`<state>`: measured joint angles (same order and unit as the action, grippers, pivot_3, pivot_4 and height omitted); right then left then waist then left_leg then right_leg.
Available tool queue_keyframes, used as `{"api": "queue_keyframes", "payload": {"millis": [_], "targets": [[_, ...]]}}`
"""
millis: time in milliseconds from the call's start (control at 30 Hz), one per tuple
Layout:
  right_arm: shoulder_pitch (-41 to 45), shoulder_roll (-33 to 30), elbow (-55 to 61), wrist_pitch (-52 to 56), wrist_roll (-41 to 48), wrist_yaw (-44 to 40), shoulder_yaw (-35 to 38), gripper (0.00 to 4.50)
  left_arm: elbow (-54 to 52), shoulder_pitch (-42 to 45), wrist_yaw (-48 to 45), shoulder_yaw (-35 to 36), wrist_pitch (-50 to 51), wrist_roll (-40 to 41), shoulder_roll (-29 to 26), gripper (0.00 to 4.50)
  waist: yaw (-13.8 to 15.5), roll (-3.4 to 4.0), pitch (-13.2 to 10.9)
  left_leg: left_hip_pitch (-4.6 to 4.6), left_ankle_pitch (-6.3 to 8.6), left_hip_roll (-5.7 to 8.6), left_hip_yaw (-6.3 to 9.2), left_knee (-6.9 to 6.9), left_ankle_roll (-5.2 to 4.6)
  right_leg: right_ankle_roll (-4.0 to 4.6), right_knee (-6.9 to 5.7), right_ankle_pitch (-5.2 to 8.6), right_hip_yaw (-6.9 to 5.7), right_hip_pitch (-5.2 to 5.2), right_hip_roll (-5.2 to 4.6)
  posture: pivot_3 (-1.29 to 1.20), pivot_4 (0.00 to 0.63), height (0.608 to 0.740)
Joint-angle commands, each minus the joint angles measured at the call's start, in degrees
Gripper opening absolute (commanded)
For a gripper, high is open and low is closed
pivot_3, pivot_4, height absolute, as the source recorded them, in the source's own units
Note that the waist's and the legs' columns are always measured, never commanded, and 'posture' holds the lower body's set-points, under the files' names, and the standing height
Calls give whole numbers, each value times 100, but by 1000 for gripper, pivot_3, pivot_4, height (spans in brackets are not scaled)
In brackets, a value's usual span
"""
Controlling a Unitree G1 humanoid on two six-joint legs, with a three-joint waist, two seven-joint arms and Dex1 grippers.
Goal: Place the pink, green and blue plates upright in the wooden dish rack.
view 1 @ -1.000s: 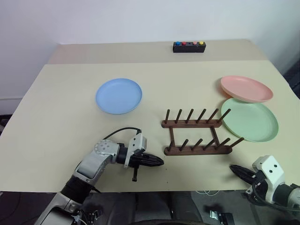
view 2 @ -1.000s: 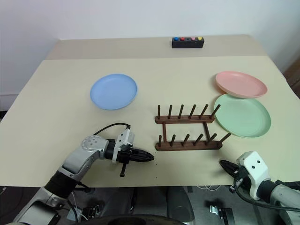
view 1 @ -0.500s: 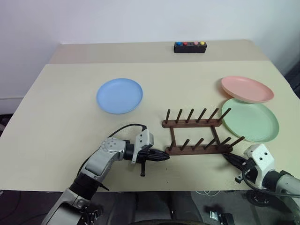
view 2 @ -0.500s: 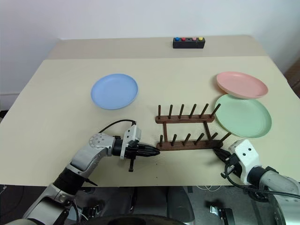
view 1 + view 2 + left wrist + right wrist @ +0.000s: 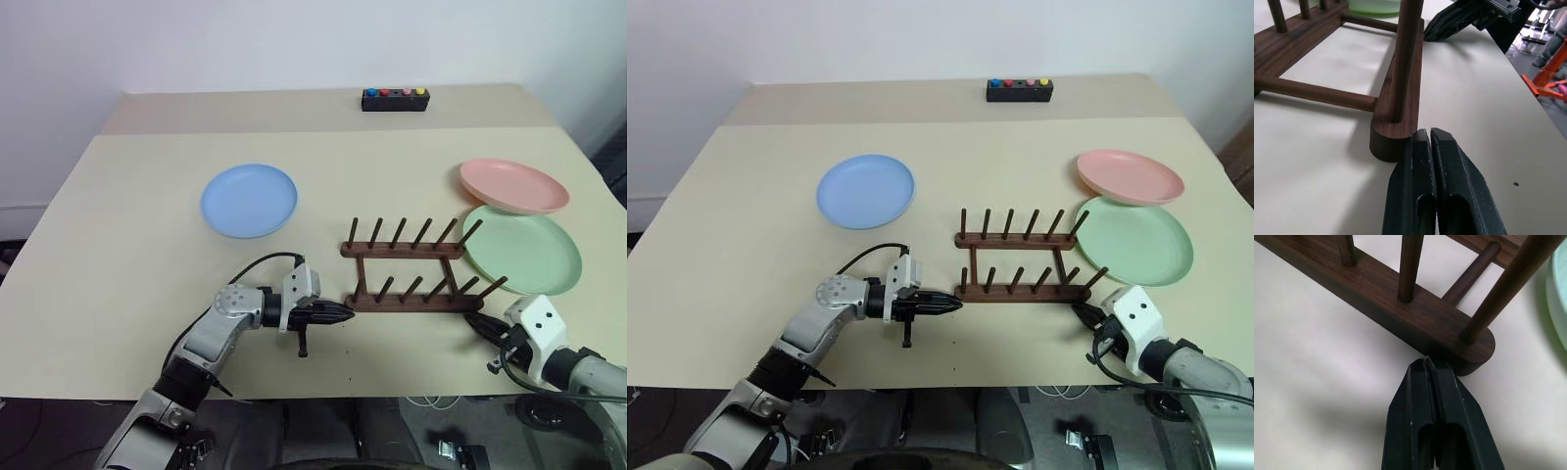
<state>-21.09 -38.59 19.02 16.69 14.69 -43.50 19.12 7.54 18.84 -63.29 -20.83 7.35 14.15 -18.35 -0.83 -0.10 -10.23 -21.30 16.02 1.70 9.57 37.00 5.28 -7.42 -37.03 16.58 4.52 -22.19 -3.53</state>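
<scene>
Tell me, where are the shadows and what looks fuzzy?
Left wrist view: the rack casts a soft shadow on the table beside its near rail; the orange frame beyond the table edge is fuzzy. Right wrist view: a dim shadow lies on the table beside the shut right gripper. Eye views: even light, faint shadows under the plates.

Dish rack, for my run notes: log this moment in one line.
left tool shut at dish rack end | right tool shut at other end | plates unracked

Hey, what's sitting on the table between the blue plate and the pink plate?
Nothing: in the left eye view the table is bare between the blue plate and the pink plate. The wooden dish rack sits nearer the robot.
</scene>
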Motion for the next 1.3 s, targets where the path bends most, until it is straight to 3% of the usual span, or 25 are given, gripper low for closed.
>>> {"api": "queue_keyframes", "payload": {"millis": [33, 900, 1300], "targets": [[272, -52, -128, -53, -58, 51, -109, 0, 321, 11, 136, 93, -119, -164, 0, 79, -1, 1, 1, 1, 0, 0, 0, 0, 0, 0, 0, -1, 0, 0, 0, 0, 150, 740], [1997, -94, -1675, -700, -507, 54, -829, 0, 1679, 666, 634, 468, -984, -413, 297, 79, -26, 5, 3, 2, -4, 2, 1, -2, -5, -6, -7, -16, -1, -3, 1, 0, 150, 740], [2282, -89, -2195, -1120, -515, 35, -952, 0, 1975, 835, 848, 548, -1188, -481, 403, 79, -18, 6, 3, 3, -4, 2, 2, 0, -6, -7, -7, -16, 0, 0, 2, 0, 150, 740]]}}
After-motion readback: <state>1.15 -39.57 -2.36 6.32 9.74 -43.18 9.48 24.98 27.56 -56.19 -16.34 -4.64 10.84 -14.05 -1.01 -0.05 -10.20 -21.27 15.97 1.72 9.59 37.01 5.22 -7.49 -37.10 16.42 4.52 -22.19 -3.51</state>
